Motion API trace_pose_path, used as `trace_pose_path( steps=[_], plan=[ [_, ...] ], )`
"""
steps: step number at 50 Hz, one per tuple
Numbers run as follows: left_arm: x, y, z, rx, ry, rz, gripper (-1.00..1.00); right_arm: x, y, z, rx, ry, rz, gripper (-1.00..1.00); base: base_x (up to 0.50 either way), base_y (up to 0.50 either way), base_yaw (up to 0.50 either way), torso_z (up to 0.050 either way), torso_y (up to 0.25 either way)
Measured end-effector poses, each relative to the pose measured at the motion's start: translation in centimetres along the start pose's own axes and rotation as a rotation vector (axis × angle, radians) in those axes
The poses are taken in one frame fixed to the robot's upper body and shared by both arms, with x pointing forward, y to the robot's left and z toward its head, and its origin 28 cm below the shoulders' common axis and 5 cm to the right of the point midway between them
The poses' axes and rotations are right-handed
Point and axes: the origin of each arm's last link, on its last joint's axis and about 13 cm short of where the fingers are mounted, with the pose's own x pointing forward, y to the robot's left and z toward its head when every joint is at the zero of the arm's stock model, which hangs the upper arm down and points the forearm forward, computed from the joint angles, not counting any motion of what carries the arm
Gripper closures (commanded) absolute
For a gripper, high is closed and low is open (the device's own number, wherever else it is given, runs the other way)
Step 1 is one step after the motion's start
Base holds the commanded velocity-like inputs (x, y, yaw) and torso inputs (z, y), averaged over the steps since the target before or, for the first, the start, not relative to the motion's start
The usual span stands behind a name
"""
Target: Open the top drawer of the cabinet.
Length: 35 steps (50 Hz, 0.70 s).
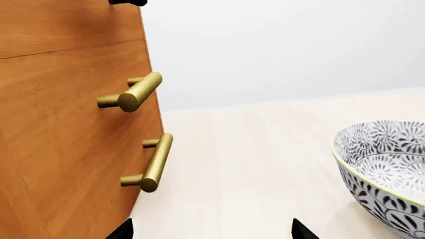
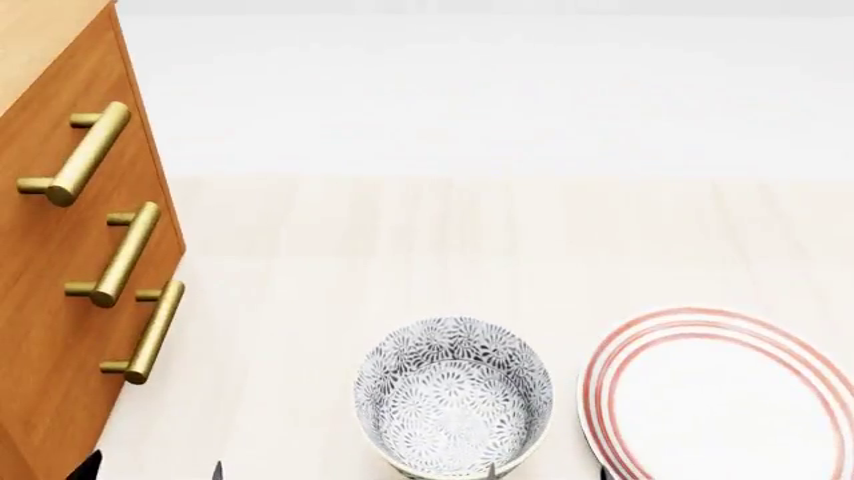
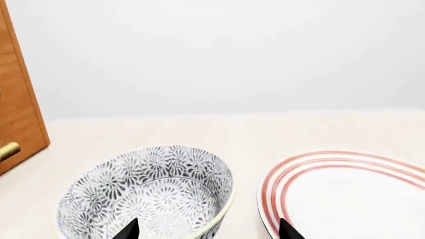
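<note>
Nearest my head camera, only dark fingertips show at the lower edge: my left gripper point(image 2: 150, 470) near the cabinet's foot, my right gripper point(image 2: 547, 472) over the bowl point(image 2: 454, 407). Both stand spread apart and hold nothing.

Left to right: the cabinet point(image 2: 34, 300) stands at far left, all three drawers shut flush. The top drawer point(image 2: 40, 125) carries the highest brass handle point(image 2: 78, 153), untouched. Right of it sits the patterned bowl, then the red-ringed plate point(image 2: 727, 395), close together on the pale table point(image 2: 400, 240).

Finding: the approach step is in hand; no contact yet. My left wrist camera shows two handles point(image 1: 133, 92) close by, but I cannot tell which. Next move, in my judgement: bring the left gripper to the lowest bar, straddle it, close, then pull straight outward.
</note>
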Motion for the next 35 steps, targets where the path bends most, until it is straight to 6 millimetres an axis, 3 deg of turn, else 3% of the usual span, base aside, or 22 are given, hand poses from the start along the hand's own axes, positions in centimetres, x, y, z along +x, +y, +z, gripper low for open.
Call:
trace_pose_path(
  steps=[14, 35],
  plan=[
    [0.5, -0.1, 0.9, 0.262, 0.009, -0.032, -1.00, 0.0, 0.0, -0.1, -0.011, 0.014, -0.009, -1.00, 0.00, 0.00, 0.00, 0.000, 0.000],
    [3.0, 0.9, 5.1, 0.694, 0.026, -0.029, -1.00, -0.1, -0.1, -0.1, -0.014, 0.023, -0.013, -1.00, 0.00, 0.00, 0.00, 0.000, 0.000]
  ],
)
